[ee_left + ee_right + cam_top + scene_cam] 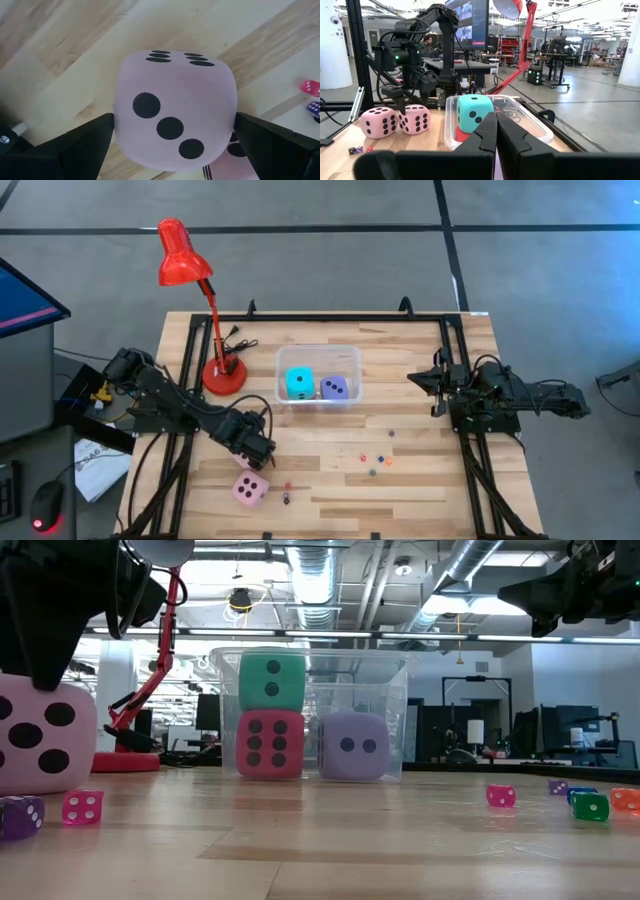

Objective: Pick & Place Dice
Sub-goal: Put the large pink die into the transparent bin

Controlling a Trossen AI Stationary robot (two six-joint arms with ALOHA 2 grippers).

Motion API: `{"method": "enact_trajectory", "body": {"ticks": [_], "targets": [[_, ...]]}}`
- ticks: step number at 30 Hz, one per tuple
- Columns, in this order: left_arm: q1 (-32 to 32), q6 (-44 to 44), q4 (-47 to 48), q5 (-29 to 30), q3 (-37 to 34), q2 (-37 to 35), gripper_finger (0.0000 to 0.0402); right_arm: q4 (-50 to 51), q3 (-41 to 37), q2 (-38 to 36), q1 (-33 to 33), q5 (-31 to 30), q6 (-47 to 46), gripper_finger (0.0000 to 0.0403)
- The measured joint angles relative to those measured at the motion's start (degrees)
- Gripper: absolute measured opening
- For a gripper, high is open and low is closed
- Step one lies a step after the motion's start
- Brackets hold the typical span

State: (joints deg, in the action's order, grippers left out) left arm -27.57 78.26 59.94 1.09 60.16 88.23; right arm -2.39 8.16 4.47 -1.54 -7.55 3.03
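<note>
Two pink dice (250,488) sit at 7 o'clock of the bin (354,357); cyan die (298,383), lavender die (335,388) and red die (269,743) are already inside. Left gripper (254,448) straddles the nearer one, fingers wide, not clamped: centre, close gently, it looks squashy. Right gripper (432,380) parked at 3 o'clock, closed, empty.

Matt, soft foam-like pink die (174,112); pale planked wooden table (420,480); clear glossy plastic bin (318,355).
</note>
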Motion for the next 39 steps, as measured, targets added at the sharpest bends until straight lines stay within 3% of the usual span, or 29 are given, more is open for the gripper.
{"method": "enact_trajectory", "body": {"ticks": [8, 15, 39], "targets": [[0.0, -0.02, -0.35, 0.85, -0.14, 0.0, 0.04, 0.01, 0.0, -0.02, 0.01, 0.0, 0.0, 0.0], [0.51, -0.11, -9.91, -2.76, -6.65, -0.15, 0.04, -0.02, 0.0, 0.0, 0.0, 0.0, 0.0, 0.0], [1.38, 0.12, -12.44, -2.5, -6.71, -2.01, 0.04, -0.18, 0.0, 0.0, 0.0, 0.0, 0.0, 0.0]]}}
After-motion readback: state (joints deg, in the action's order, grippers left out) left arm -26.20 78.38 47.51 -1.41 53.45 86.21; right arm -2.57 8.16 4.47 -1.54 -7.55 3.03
